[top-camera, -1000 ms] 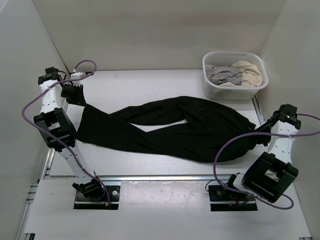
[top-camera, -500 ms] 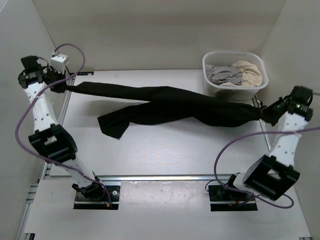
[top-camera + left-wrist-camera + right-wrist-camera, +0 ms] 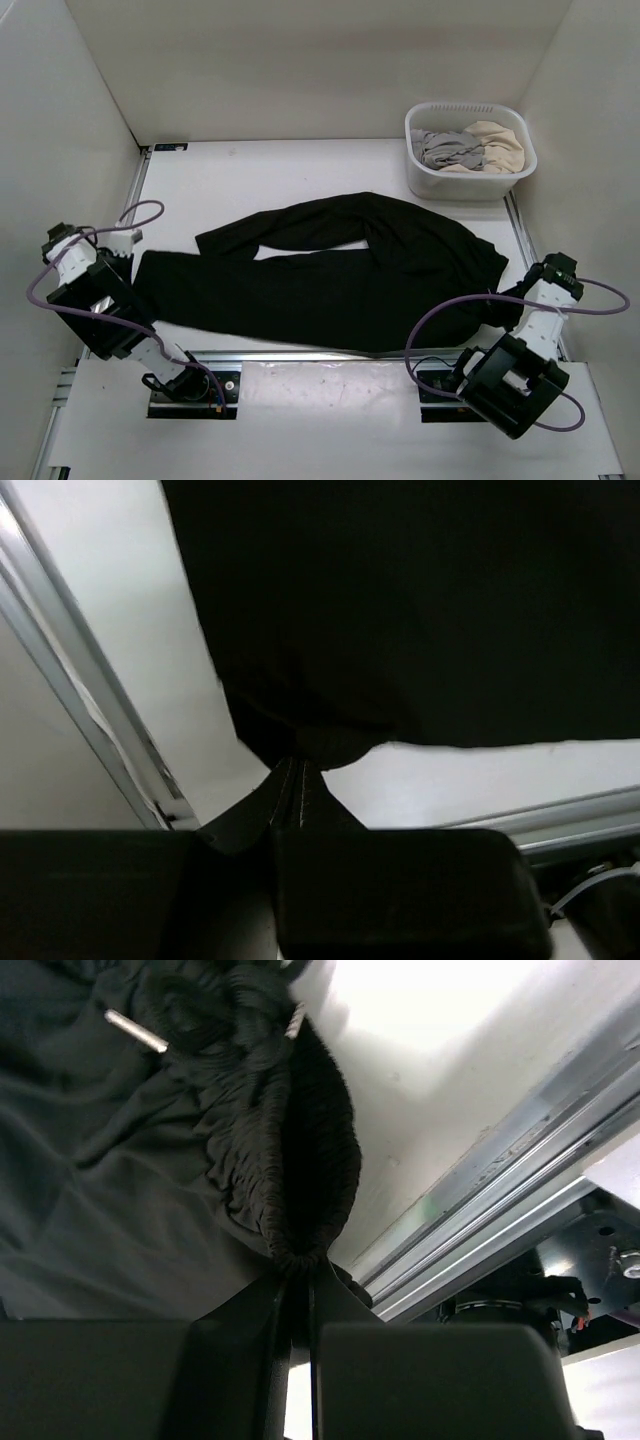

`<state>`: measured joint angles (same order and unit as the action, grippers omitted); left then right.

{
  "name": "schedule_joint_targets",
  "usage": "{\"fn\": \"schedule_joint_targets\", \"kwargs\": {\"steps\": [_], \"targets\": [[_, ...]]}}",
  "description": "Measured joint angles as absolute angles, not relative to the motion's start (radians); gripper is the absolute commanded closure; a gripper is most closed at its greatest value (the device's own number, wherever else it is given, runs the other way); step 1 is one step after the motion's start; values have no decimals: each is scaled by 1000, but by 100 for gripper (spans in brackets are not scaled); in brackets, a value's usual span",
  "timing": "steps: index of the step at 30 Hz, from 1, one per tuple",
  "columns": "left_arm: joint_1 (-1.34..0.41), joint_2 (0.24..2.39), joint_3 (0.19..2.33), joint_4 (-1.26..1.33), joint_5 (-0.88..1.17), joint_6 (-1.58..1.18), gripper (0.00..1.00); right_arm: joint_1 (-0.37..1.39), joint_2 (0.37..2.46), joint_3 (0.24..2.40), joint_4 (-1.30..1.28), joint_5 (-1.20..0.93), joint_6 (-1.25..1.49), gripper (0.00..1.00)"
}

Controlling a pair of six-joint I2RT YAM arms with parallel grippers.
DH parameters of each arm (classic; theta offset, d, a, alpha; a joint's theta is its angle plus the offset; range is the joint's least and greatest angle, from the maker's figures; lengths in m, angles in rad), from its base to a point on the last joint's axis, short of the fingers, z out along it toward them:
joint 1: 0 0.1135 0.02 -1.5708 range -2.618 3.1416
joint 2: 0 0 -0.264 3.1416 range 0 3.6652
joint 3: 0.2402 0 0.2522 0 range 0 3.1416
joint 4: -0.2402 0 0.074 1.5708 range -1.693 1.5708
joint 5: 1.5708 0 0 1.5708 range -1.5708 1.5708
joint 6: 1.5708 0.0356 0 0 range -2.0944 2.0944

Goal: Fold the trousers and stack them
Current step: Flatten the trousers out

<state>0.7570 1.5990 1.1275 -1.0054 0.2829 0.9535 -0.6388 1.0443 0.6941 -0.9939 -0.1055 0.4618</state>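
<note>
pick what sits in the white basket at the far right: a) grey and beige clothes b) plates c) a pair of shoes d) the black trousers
a: grey and beige clothes lie bunched in the basket, while the trousers lie spread on the table.

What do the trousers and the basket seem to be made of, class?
Trousers: soft matte black fabric, probably a knit; it drapes, wrinkles and gathers into ribs at the waistband. Basket: likely white moulded plastic, with smooth walls and a perforated rim.

White table [image 3: 280, 170], black trousers [image 3: 340, 270] sprawled, basket [image 3: 455, 186], probably plastic
</note>
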Motion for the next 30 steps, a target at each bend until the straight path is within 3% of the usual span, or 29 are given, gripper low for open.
{"fn": "schedule_joint_targets", "kwargs": {"steps": [9, 13, 15, 17, 20, 23, 27, 30], "targets": [[878, 1588, 1055, -1010, 237, 1059, 86, -719, 1065, 690, -993, -94, 468, 100], [926, 1588, 1021, -1000, 216, 1097, 86, -750, 1064, 668, -995, -77, 490, 80], [942, 1588, 1002, -1003, 208, 1113, 86, -758, 1064, 664, -997, -66, 500, 52], [953, 1588, 994, -1003, 192, 1126, 64, -761, 1064, 664, -998, -52, 508, 25], [978, 1588, 994, -1007, 163, 1135, 34, -764, 1065, 684, -1024, -32, 513, 16], [1019, 1588, 995, -1018, 138, 1153, 27, -728, 1067, 756, -1066, -11, 518, 13], [1040, 1584, 1062, -1084, 146, 1180, 2, -557, 1062, 940, -1094, 72, 543, 10], [953, 1571, 1173, -1134, 208, 1170, 0, -426, 1029, 1036, -1066, 128, 563, 10]]}}
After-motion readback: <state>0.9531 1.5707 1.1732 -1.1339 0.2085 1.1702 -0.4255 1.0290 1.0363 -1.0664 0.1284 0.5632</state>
